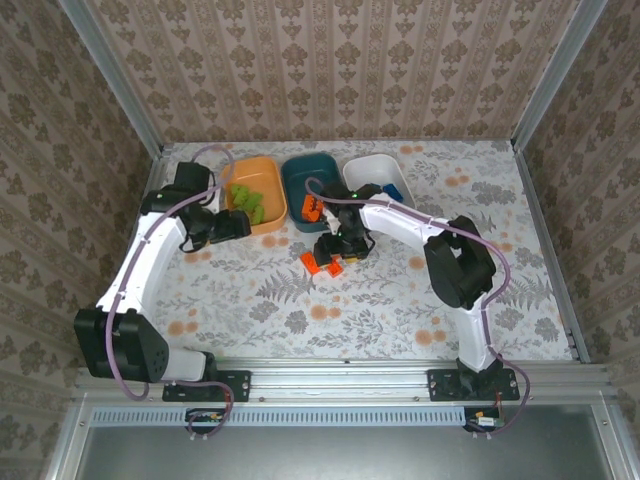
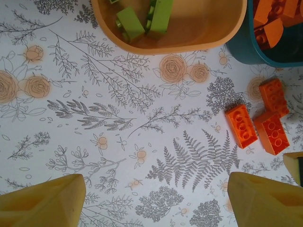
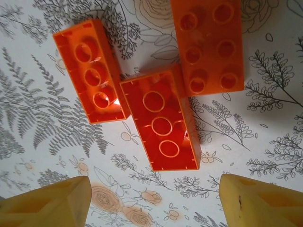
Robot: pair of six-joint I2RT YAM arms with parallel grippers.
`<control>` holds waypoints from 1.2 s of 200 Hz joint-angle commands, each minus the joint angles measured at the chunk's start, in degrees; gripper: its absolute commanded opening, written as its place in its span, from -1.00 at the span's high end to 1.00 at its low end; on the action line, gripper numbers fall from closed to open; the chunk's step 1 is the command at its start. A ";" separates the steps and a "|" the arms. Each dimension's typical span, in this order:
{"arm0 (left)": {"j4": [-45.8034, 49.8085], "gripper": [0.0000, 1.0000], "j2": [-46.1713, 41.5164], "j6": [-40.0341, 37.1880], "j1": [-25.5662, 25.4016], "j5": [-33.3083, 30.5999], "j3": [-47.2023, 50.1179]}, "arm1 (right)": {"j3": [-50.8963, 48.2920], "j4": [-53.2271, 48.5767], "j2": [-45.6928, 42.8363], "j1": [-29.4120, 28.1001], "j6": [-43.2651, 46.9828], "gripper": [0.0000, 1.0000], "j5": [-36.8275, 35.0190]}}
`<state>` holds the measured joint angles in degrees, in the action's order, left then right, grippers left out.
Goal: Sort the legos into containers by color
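Top external camera is sitting high above and behind the arm bases, looking down and forward over the whole table (image 1: 250, 310) from far off, with the walls in frame. Left wrist camera is looking straight down from mid height, left fingertips (image 2: 42, 201) poking in at the bottom edge. It is catching the orange bowl (image 2: 203, 23), the teal bowl (image 2: 251, 54) corner and three orange bricks (image 2: 241, 125) at right. Right wrist camera is looking down much closer on those same bricks (image 3: 161, 125), right fingertips (image 3: 47, 203) at the bottom. Top view is showing them mid-table (image 1: 309, 262), so all three views are sharing that patch.
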<state>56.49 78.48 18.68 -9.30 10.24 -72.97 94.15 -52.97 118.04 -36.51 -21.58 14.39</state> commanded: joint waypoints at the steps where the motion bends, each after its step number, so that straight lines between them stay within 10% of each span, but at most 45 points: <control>1: -1.41 -0.60 -0.97 1.03 0.68 2.24 0.55 | 2.65 -5.12 1.68 -0.81 3.51 -0.42 -4.05; 240: -1.47 -0.65 0.97 0.33 1.31 3.30 -1.56 | 13.69 -13.33 11.77 -4.79 7.61 -0.06 -13.47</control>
<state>54.35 79.02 19.29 -8.51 12.91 -73.01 106.04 -63.48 129.03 -40.84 -14.90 2.87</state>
